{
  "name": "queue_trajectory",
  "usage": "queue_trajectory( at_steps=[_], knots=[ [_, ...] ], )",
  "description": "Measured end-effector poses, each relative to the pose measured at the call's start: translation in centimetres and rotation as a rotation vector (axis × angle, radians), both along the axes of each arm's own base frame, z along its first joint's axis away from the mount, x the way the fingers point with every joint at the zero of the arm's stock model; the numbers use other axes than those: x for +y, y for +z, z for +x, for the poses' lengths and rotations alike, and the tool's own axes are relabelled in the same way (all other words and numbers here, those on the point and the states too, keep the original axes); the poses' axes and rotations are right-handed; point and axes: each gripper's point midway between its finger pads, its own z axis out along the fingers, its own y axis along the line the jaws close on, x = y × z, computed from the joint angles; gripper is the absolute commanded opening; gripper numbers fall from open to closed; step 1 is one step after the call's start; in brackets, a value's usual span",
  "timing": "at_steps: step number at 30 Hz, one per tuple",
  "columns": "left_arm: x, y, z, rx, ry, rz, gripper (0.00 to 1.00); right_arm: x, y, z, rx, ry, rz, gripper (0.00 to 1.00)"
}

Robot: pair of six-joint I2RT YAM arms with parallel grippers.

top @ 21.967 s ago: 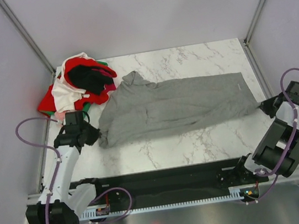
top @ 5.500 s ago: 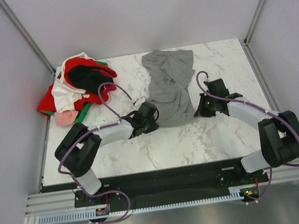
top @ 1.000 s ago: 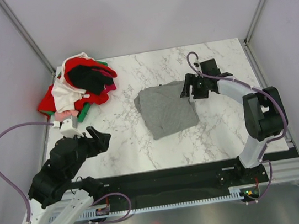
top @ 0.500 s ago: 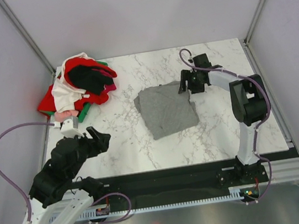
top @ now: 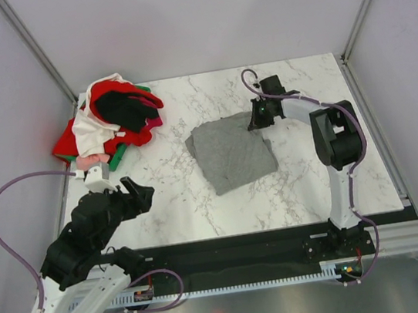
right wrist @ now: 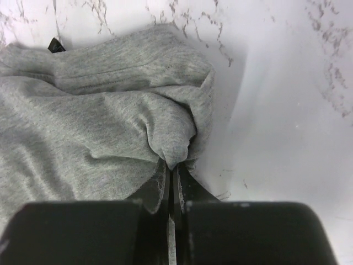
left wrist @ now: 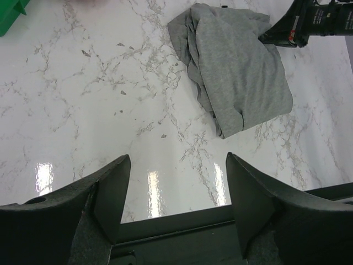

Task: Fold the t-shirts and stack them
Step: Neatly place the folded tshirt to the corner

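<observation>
Grey t-shirt: soft heather knit, folded to a rough, skewed rectangle, lying flat at mid-table, slightly right of centre. Left edge shows several stacked cloth layers; the near corner is rounded and rolled under. A small dark tag sits at the far edge.

Right gripper: fingers pressed together, pinching a puckered fold at the shirt's far right corner, low on the cloth.

Left gripper: fingers spread wide, holding nothing, raised over the near left part of the table, well apart from the shirt.

Pile of t-shirts: red, white, black, pink and green, crumpled at the far left corner, spilling over the left edge.

Glossy white marble shows on every side of the grey shirt, with the widest strip on its left side.
</observation>
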Motion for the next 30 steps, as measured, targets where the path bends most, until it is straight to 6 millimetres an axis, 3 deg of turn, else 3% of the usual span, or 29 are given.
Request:
queue_trajectory(
  at_steps=[5, 7, 10, 15, 21, 25, 30],
  knots=[
    [0.0, 0.0, 0.0, 0.002, 0.000, 0.002, 0.75, -1.3, 0.2, 1.8, -0.034, -0.047, -0.056, 0.00],
    [-0.1, -0.1, 0.1, 0.006, 0.000, 0.004, 0.75, -2.8, 0.4, 3.2, -0.051, -0.079, -0.101, 0.00],
    [-0.1, -0.2, 0.1, 0.009, 0.000, 0.007, 0.75, -6.7, 0.7, 6.1, -0.088, -0.155, -0.192, 0.00],
    [-0.1, -0.2, 0.1, 0.010, 0.001, 0.007, 0.74, -15.1, 1.9, 11.5, -0.154, -0.316, -0.320, 0.00],
    [0.0, -0.3, 0.2, 0.011, 0.005, 0.011, 0.74, -23.1, 5.1, 17.2, -0.283, -0.437, -0.432, 0.00],
    [0.1, -0.7, 0.4, 0.023, 0.013, 0.024, 0.74, -25.8, 7.3, 19.9, -0.382, -0.466, -0.516, 0.00],
    [0.0, -1.3, 0.7, 0.049, 0.020, 0.045, 0.74, -28.3, 8.2, 21.0, -0.445, -0.499, -0.613, 0.00]
  ],
)
